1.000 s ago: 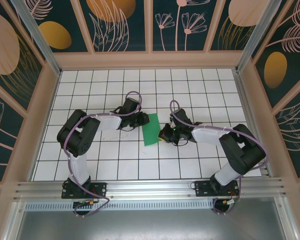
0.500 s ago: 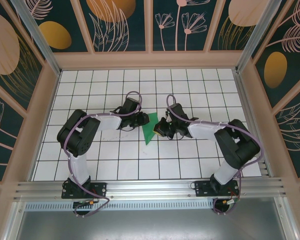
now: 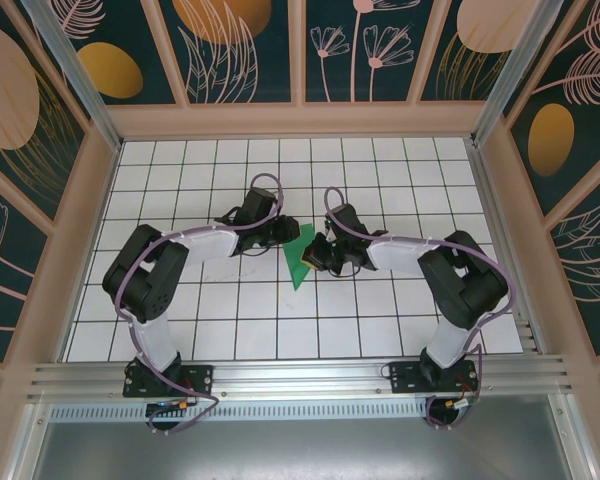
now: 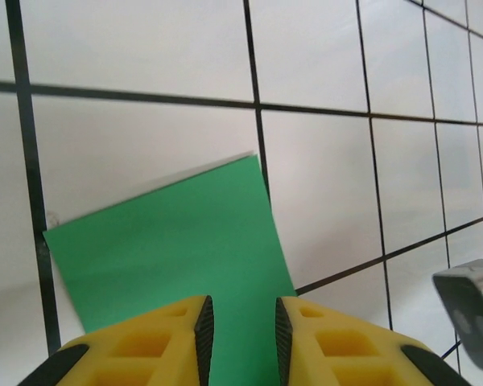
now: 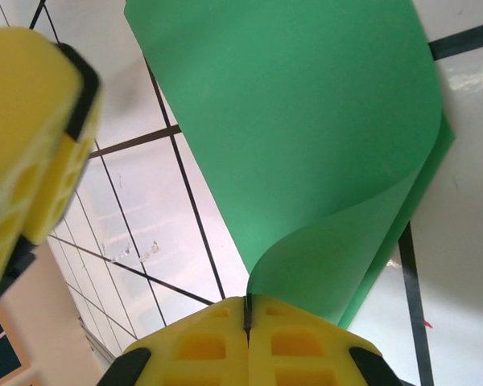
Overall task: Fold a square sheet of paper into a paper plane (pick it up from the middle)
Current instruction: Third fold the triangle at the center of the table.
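Paper [image 3: 302, 258] lies at the middle of the table [image 3: 230, 310], between both grippers. Right gripper [image 5: 247, 310] is clamped tight on its lifted edge, which curls back over the sheet. Left gripper [image 4: 240, 322] hovers over the opposite edge, jaws slightly apart, holding nothing.

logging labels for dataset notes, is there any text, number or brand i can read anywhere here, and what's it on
No readable text anywhere.
The green paper sheet is plain.
The left end effector and right end effector have bare yellow fingers.
The table bears black grid lines, no writing.
The wall panels carry plant drawings, no letters.
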Robot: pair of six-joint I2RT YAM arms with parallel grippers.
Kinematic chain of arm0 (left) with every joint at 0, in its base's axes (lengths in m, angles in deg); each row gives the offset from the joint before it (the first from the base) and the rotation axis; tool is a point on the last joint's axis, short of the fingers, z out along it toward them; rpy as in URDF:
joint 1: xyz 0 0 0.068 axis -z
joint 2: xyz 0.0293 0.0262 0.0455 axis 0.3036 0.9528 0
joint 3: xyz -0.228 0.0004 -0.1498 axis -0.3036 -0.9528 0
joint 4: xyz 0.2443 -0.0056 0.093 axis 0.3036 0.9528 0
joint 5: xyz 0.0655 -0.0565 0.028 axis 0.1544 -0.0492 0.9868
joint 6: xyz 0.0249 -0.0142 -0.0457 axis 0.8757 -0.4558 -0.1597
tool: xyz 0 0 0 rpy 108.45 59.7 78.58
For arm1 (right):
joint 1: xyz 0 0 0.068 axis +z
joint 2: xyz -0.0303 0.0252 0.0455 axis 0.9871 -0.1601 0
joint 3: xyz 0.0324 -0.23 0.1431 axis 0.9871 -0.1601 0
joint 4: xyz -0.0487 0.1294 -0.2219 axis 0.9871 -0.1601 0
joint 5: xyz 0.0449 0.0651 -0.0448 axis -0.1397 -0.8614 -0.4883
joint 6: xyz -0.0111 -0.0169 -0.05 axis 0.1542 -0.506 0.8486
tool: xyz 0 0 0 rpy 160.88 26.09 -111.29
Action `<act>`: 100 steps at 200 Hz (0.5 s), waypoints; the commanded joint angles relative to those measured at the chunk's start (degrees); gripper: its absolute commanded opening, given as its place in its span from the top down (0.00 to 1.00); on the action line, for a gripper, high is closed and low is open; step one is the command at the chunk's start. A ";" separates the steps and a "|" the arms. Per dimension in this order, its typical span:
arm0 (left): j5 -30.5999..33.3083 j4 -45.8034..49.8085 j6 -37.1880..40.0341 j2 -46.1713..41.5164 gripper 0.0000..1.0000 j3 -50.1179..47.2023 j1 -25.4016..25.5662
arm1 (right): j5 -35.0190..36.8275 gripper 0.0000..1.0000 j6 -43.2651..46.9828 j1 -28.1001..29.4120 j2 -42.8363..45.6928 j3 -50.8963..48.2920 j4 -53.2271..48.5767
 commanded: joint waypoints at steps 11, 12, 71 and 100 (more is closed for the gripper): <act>1.21 0.54 0.74 1.79 0.72 0.81 -0.39 | 1.05 0.94 1.26 0.48 -1.76 1.24 -1.77; 1.13 0.57 0.71 1.90 0.72 0.79 -0.43 | 1.05 0.94 1.22 0.48 -1.76 1.20 -1.74; 0.42 1.41 0.56 4.47 0.75 1.42 -0.39 | 1.66 0.94 -0.05 0.45 -1.58 0.10 0.66; 0.69 2.10 0.51 5.20 0.75 1.46 -0.37 | 1.52 0.94 -0.07 0.56 -2.33 0.44 1.05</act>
